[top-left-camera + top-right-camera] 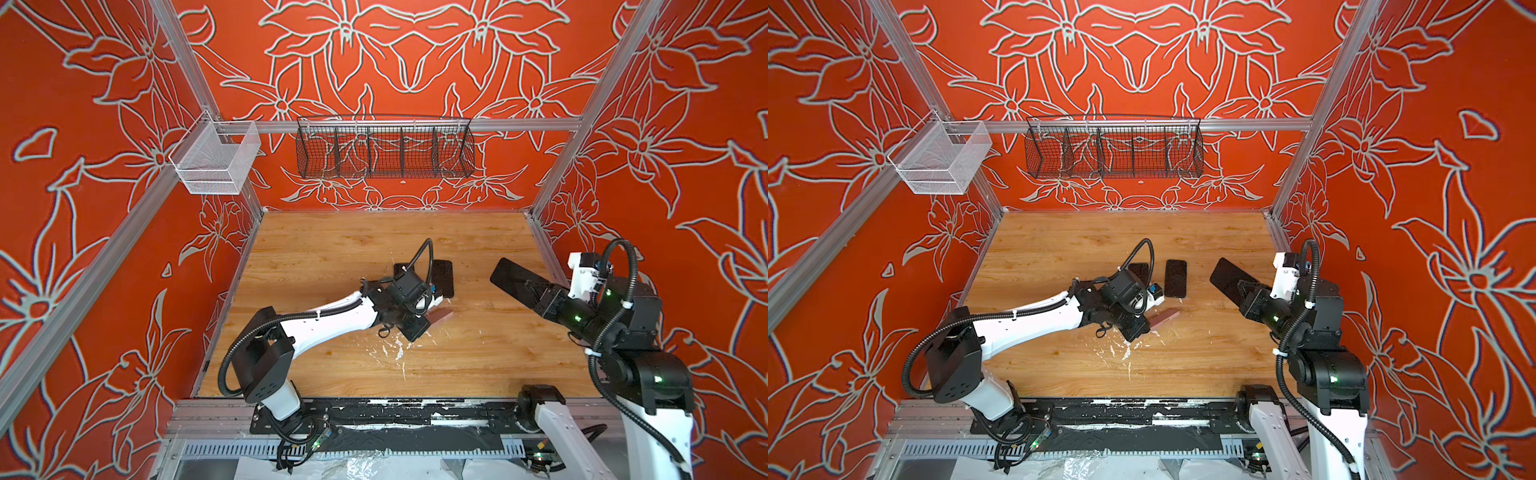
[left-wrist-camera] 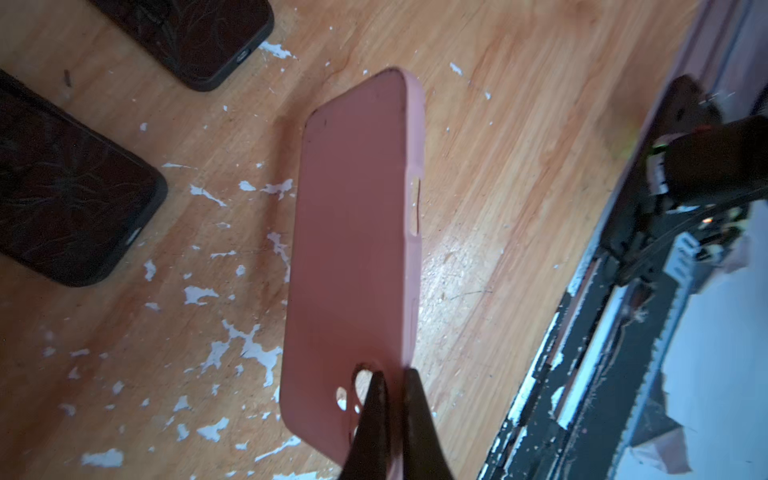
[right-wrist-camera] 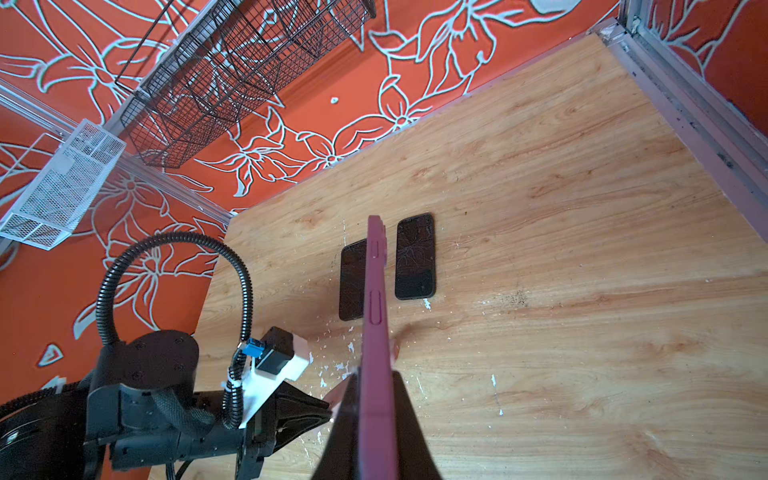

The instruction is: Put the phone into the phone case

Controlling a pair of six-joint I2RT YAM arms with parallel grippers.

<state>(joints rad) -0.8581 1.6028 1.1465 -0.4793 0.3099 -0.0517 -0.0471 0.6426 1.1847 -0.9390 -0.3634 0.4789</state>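
Phone sits clamped edge-on between the closed right fingers; closed left fingers pinch only one rim of the pink case, so pressing could twist it loose.

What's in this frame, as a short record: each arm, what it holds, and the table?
left fingers: shut on pink case, near its camera cutout
right fingers: shut on dark slab with maroon edge; phone or case, unclear
table: two dark phones lying flat, side by side
insertion: not yet done
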